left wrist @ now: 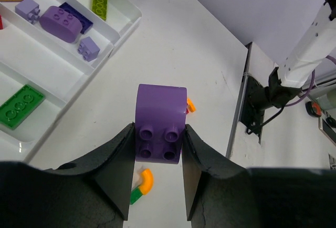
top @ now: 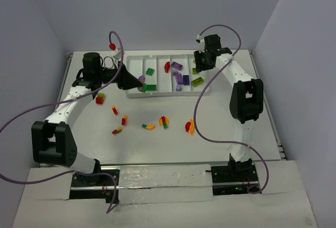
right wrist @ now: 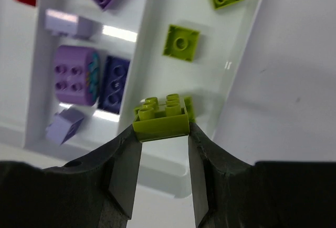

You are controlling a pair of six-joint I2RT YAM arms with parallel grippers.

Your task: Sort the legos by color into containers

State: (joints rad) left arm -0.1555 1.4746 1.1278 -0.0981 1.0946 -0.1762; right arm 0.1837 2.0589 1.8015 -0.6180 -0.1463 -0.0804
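Observation:
My left gripper [top: 139, 82] is shut on a purple lego [left wrist: 160, 128], studs facing the camera, held at the front left part of the white tray [top: 136, 62] of containers. My right gripper [top: 198, 68] is shut on a lime green lego [right wrist: 161, 120] above the tray's rightmost compartment, where three lime bricks [right wrist: 181, 42] lie. Purple bricks [top: 179, 78] fill the neighbouring compartment, a red piece [top: 167, 66] the middle one, and green bricks [top: 150, 71] the second from the left. Several loose legos [top: 164, 121] in red, orange and green lie on the table in front of the tray.
The loose pieces spread from a red and green one [top: 100, 99] on the left to a red and orange one [top: 189, 127] on the right. Purple cables loop over the table from both arms. Walls close in the table at the back and sides.

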